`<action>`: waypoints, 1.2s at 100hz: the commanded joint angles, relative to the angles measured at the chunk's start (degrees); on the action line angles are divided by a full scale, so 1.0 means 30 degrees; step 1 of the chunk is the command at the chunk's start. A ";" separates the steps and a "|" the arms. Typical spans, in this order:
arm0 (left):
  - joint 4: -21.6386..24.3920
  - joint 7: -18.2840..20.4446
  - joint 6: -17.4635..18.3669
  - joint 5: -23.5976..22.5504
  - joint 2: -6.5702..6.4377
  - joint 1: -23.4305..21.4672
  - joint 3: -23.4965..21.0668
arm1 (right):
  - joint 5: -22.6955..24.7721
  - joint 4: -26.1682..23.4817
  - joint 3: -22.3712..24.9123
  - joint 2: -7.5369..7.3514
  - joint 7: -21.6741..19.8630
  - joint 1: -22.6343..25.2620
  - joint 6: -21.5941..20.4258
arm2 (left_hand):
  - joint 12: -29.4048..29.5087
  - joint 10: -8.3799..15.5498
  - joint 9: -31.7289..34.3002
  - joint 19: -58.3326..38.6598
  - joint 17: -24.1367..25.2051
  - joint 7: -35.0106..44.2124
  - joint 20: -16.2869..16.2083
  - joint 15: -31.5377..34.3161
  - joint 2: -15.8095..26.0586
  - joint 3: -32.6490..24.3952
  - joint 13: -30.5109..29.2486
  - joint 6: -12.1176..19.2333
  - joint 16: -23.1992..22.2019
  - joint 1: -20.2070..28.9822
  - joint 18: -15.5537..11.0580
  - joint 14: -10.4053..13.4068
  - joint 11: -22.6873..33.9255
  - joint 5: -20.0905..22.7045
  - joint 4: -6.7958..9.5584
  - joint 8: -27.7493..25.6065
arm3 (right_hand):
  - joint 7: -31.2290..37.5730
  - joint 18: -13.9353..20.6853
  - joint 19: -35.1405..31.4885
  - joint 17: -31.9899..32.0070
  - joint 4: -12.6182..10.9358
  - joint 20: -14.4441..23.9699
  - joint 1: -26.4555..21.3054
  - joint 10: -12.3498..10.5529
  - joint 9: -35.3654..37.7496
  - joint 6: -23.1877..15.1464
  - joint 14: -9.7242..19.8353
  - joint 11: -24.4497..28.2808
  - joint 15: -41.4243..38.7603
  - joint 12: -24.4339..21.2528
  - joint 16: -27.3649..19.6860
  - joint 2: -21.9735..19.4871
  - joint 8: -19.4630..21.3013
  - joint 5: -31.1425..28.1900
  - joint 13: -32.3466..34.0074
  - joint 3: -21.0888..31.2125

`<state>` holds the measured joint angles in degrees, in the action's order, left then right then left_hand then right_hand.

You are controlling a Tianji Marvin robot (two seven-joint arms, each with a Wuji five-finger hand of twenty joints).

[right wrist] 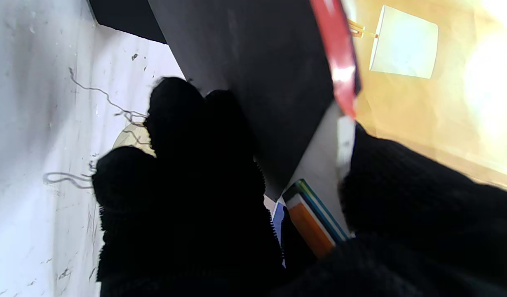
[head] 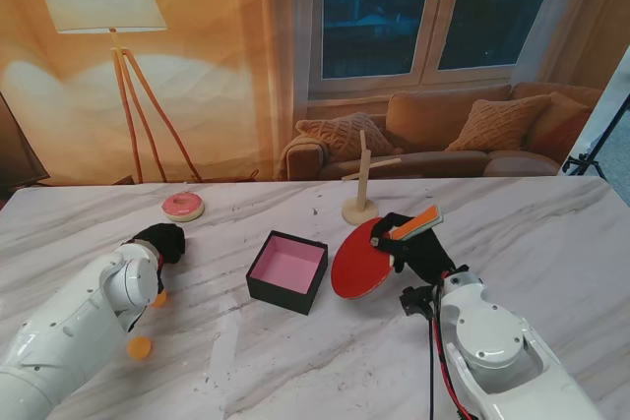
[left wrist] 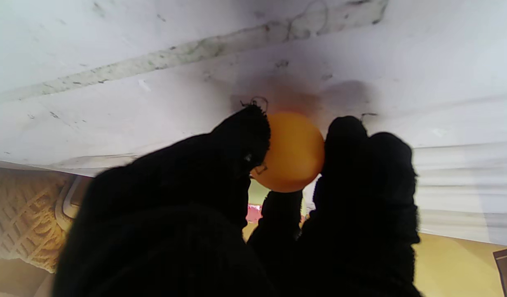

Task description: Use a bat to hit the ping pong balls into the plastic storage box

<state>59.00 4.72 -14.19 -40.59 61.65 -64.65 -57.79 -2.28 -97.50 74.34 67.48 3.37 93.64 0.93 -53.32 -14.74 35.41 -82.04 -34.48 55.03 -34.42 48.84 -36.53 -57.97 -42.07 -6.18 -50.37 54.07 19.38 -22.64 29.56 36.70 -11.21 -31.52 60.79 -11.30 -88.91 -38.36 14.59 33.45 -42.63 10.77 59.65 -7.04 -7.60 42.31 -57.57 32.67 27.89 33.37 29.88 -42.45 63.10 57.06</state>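
**Ball pinched, bat gripped beside the box**

The left hand (left wrist: 253, 206) pinches an orange ball (left wrist: 292, 152) between gloved fingertips, just over the table (head: 551, 233), well left of the box (head: 286, 270). The right hand (head: 418, 248) is wrapped around the handle of the bat (head: 362, 261), whose red blade sits just right of the box. A second ball (head: 140, 346) lies left of the box, nearer to me.

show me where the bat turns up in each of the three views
Stand view: the bat lies right of the black box, its handle in the right hand.
Left wrist view: not in it.
Right wrist view: the red edge and dark face fill the middle, handle between the fingers.
Shared landmark: the marble table.
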 commanded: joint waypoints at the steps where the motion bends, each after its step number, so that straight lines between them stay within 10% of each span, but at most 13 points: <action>1: -0.0091 0.0256 0.0059 0.0006 0.0098 0.0017 0.0026 | -0.0089 0.0145 -0.0136 0.0183 -0.0081 -0.0108 0.0268 | -0.1370 0.0031 0.2067 -0.1055 -0.0496 0.1065 0.0210 0.0642 -0.0396 -0.0567 -0.0827 0.0018 -0.0345 0.2197 -0.1692 -0.0954 0.1254 0.0712 0.0006 0.0194 | 0.0806 0.0923 -0.0389 0.0242 -0.0518 0.0308 -0.2162 -0.2133 -0.0103 -0.0391 0.1025 0.1142 -0.0029 0.0598 0.0205 -0.2781 0.0777 -0.1190 -0.0524 0.0993; 65: 0.1539 0.0201 -0.0001 -0.0670 0.0020 -0.0864 -0.1178 | -0.0814 0.0626 -0.0597 0.0521 0.0827 -0.0412 0.0544 | -0.2252 0.0127 0.4340 -0.1969 -0.1281 0.3020 0.0000 0.1180 -0.0887 -0.0874 -0.1777 0.0490 -0.0744 0.2719 -0.1178 -0.1219 0.1373 0.1851 -0.0016 -0.0302 | 0.0815 0.1119 -0.0079 0.0616 -0.0543 0.0490 -0.2198 -0.2427 -0.0267 -0.0650 0.1229 0.1093 0.0101 0.0740 0.0328 -0.2981 0.1285 -0.1236 -0.0813 0.0662; 120: 0.6709 0.2282 -0.0184 -0.1363 -0.0196 -0.1785 -0.2822 | -0.1105 0.0651 -0.0784 0.0653 0.1201 -0.0488 0.0673 | -0.2256 0.0020 0.4248 -0.2219 -0.1083 0.2993 -0.0092 0.1209 -0.0861 -0.0908 -0.1675 0.0392 -0.0943 0.2757 -0.1183 -0.1349 0.1402 0.1773 -0.0053 -0.0429 | 0.0826 0.1185 0.0009 0.0777 -0.0545 0.0603 -0.2183 -0.2633 -0.0265 -0.0871 0.1320 0.1021 0.0185 0.0757 0.0388 -0.2984 0.1410 -0.1435 -0.0936 0.0556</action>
<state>77.00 10.31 -14.98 -44.58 60.94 -70.39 -66.05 -5.41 -95.52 72.12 69.12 7.56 92.24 2.57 -55.99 -14.69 41.16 -85.50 -36.80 61.92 -34.27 50.28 -41.14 -56.30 -45.02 -4.16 -52.40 55.54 20.66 -22.82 25.29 40.80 -12.53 -31.18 59.95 -10.75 -88.68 -36.60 14.78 34.32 -43.02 10.58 58.52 -7.28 -7.39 42.81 -57.90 33.54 28.01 32.23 31.82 -42.15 62.13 55.54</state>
